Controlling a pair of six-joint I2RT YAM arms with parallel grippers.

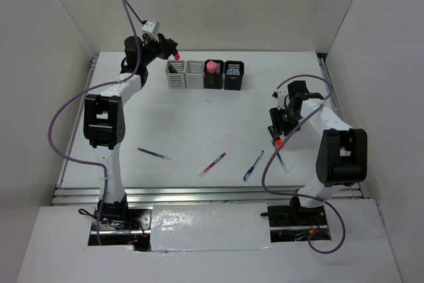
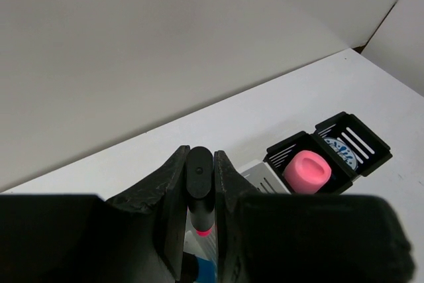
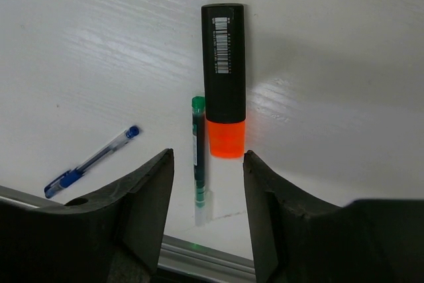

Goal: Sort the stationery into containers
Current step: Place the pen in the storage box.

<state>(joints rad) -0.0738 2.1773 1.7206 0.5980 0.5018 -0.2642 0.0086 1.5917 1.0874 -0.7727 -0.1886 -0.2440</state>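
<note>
My left arm [image 1: 103,120] & right arm [image 1: 341,154]: white shells w/ chunky black joint blocks, black base plates at btm. A purple cable [image 1: 56,127] loops along each, base to wrist. Small white box [image 1: 151,26] sits at the left wrist. Left gripper [image 2: 200,160]: matte black, wedge-shaped fingers [image 2: 169,197], grainy finish. Right gripper [image 3: 207,160]: same black, wedge-shaped fingers, grainy finish.
</note>
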